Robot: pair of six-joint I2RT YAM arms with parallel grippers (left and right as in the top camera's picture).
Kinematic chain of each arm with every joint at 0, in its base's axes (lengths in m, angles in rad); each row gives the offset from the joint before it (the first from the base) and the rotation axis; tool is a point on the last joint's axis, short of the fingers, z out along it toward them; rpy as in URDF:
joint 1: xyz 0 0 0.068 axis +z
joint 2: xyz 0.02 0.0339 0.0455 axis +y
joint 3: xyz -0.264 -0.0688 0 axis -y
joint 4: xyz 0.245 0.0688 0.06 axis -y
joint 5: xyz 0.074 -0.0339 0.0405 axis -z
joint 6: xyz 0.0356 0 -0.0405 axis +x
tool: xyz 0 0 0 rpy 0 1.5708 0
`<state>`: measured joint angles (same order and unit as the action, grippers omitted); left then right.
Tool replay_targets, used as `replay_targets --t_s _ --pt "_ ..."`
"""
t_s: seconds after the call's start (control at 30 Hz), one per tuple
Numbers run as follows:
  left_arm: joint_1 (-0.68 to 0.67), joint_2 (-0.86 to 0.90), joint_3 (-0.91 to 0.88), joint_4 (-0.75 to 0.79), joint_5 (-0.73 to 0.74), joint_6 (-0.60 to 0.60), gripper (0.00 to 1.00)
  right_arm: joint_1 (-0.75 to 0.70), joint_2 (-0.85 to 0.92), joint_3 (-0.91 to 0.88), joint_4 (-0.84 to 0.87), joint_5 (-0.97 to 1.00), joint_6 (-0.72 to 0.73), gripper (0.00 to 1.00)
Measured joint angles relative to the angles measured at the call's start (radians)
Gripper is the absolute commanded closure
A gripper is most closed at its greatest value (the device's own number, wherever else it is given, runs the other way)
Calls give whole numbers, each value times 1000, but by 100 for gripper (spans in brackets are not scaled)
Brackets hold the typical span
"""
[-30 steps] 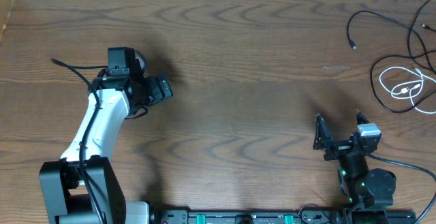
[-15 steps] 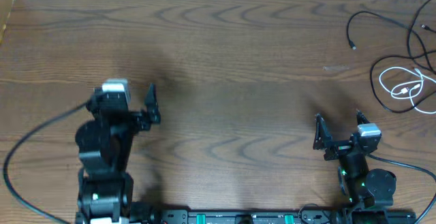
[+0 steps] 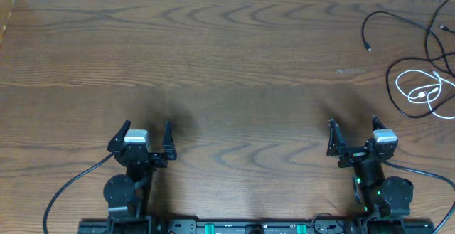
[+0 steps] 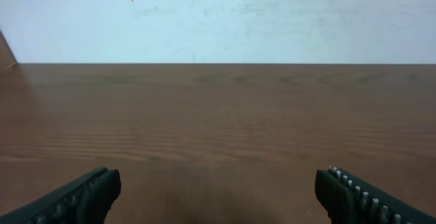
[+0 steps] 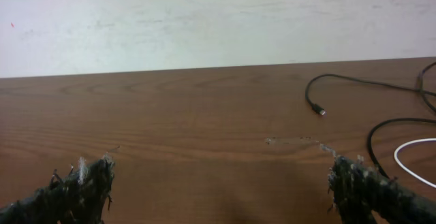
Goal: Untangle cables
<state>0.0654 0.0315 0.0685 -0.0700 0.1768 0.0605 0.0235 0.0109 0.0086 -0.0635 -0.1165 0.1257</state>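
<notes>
- My left gripper [image 3: 145, 130] sits at the near edge of the table [image 3: 234, 63], on its left side. The jaws are spread wide and hold nothing. My left wrist view shows only bare wood between the fingers [image 4: 88, 193].
- My right gripper [image 3: 352, 126] sits at the near edge on the right side, jaws just as wide and also empty.
- The black cables [image 3: 377, 15] loop at the far right of the table, well apart from both grippers.
- The white cable [image 3: 416, 92] lies coiled among them, with a black loop curving around it. I cannot tell which lies on top.
- One black plug end [image 5: 319, 111] rests ahead of my right fingers, to the right.
</notes>
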Motion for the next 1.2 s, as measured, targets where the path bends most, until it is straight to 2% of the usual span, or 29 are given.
replay_targets --t_s 1.2 --pt "0 -20 -31 20 -1 -4 4 0 0 0 0 0 0 1"
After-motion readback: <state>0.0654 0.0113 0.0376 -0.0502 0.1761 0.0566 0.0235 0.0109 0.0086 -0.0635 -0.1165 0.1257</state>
